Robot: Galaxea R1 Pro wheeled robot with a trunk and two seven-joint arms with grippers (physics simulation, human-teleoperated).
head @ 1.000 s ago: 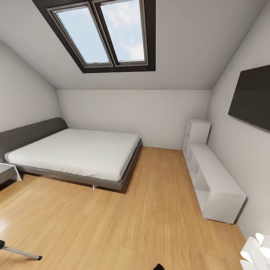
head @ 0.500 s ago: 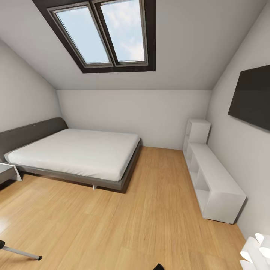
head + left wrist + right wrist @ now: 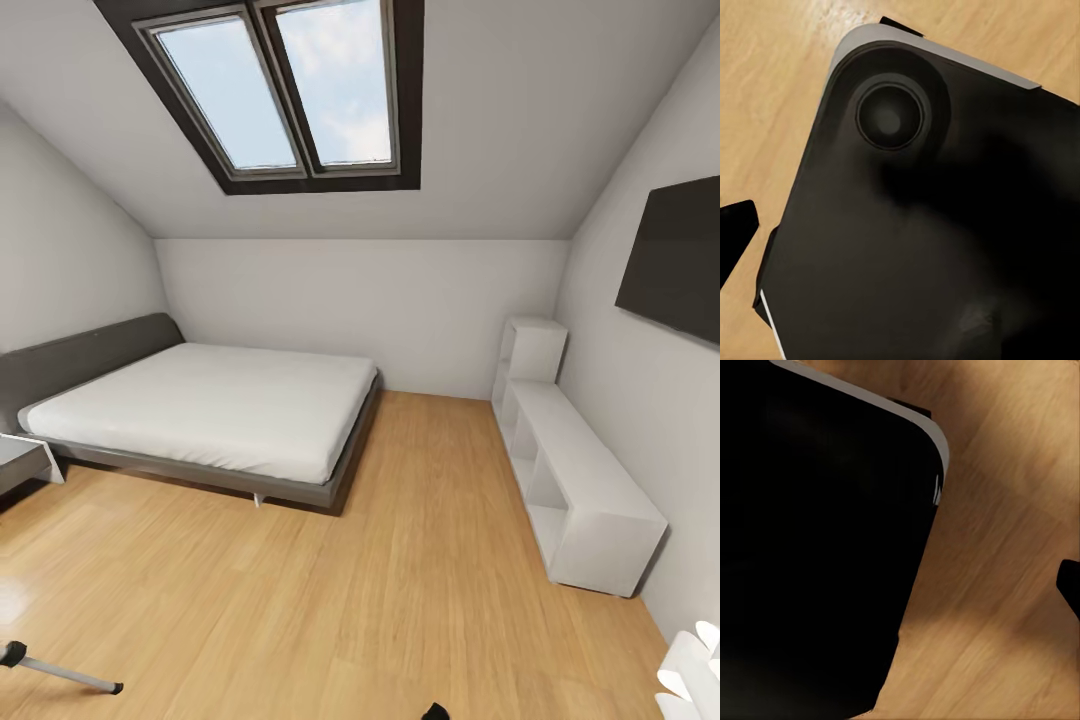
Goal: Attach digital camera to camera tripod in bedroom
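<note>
Wooden floor [image 3: 400, 600] has slid slightly in the frame, so the head camera moved; tripod [image 3: 62, 672] leg lies at lower left; camera unseen; jaws' state cannot be told.

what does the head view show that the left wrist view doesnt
Head view alone: the bed with its grey frame, the skylight, the white cube shelves, a dark wall panel, and a silver leg of the camera tripod at the lower left edge.

Left wrist view alone: a large black rounded-corner body with a grey rim and a round recess, very close to the lens. What it belongs to cannot be told.

Both: the light wood floor.
</note>
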